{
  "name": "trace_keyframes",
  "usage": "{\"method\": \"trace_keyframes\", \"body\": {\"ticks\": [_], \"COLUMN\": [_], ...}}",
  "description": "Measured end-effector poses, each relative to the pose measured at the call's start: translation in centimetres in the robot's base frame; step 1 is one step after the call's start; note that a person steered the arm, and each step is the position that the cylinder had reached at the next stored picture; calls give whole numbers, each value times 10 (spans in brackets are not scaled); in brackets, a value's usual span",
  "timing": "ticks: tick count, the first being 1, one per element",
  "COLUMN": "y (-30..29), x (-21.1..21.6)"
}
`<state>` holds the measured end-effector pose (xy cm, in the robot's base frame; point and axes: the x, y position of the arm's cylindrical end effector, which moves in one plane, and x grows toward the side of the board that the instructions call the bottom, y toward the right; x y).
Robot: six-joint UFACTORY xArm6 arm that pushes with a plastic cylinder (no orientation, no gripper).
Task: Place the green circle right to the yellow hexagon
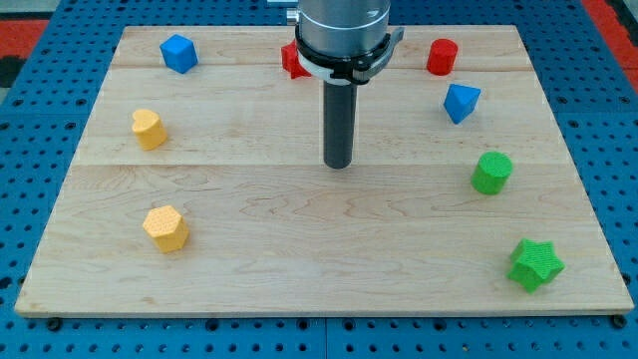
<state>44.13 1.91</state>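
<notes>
On the wooden desk (299, 249), your tip (339, 166) touches nothing. The green circle (491, 173) sits off to its right; the yellow hexagon (165, 229) lies far left.

I see the wooden board (299, 279) carrying the yellow hexagon (165, 228), yellow heart (149, 129), blue cube (178, 53), blue triangle (461, 102), red cylinder (442, 56), a partly hidden red block (290, 62), green circle (491, 173) and green star (535, 263).
</notes>
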Motion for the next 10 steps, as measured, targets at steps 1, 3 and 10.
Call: {"method": "trace_keyframes", "body": {"ticks": [1, 3, 10], "y": [47, 208, 52], "x": [-16, -17, 134]}}
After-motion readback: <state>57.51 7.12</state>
